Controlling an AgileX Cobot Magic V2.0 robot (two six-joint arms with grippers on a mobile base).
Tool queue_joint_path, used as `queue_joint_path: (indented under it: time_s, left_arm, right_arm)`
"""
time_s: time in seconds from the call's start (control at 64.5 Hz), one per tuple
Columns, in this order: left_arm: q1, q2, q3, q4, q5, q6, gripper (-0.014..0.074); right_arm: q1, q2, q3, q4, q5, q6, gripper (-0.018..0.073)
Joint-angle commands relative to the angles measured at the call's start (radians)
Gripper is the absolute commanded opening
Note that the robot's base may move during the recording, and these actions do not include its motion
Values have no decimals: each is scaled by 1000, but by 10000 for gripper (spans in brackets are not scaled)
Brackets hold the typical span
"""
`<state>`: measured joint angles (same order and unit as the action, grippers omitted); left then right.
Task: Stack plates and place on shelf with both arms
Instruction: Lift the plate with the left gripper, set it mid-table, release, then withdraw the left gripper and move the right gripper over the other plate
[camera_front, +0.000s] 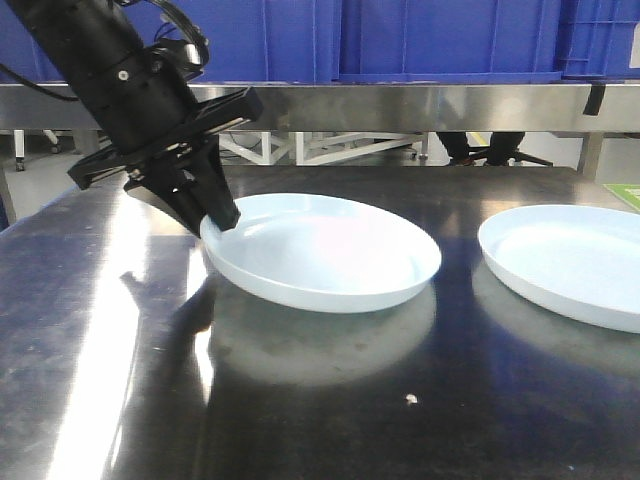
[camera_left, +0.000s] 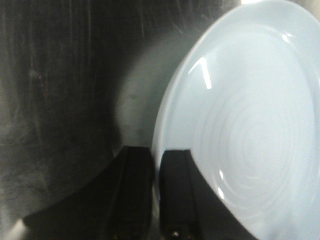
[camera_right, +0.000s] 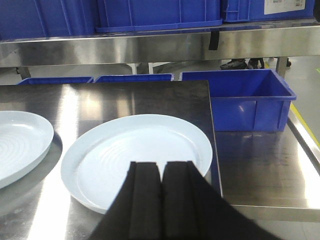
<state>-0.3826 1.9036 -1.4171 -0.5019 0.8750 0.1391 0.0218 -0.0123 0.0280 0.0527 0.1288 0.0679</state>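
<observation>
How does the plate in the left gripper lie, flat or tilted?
Tilted. The left gripper pinches the plate at its rim, holding that side above the tabletop; the opposite edge is lower.

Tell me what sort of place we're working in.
Likely a commercial kitchen or storeroom: plates on a dark steel tabletop, a stainless shelf carrying blue crates, another blue crate beside the table.
</observation>
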Motion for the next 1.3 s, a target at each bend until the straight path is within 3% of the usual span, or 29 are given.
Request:
queue_joint_path:
  time_s: [0.0,0.186,0.295,0.419,0.667,0.962,1.086,1.148,1.287]
  left_arm:
    - [-17,-64,-31,-39,-19,-4,264]
    - [-55,-119,-9,52,-23,-4,244]
    - [-86,-188,62,117,-108,-4,207]
    - [-118,-293,194,159,-263,-4,160]
    - [-124,-543,508,159,-533,-4,139]
    - [-124,-899,850,205,-967,-2,82]
    - [-96,-1038,937,273,-1039,3,82]
    - [-71,-1089,965,314,-1039,42,82]
    - [7,-1214,1025,319,-1039,76,82]
  right_arm:
    - [-1,-17,2,-9,-89,-3,49]
    - [-1,-17,2,-9,-89,-3,49]
    - [-1,-17,2,-9,-89,-3,49]
    - [-1,-17,2,-9,-89,-3,49]
    - [-1,-17,2,-9,-89,-3,49]
    - [-1,-17,2,-9,-89,-3,49]
    - [-1,-17,2,-9,-89,-3,49]
    - [-1,-17,2,-9,-89,-3,49]
    - [-1,-17,2,-9,-89,-3,49]
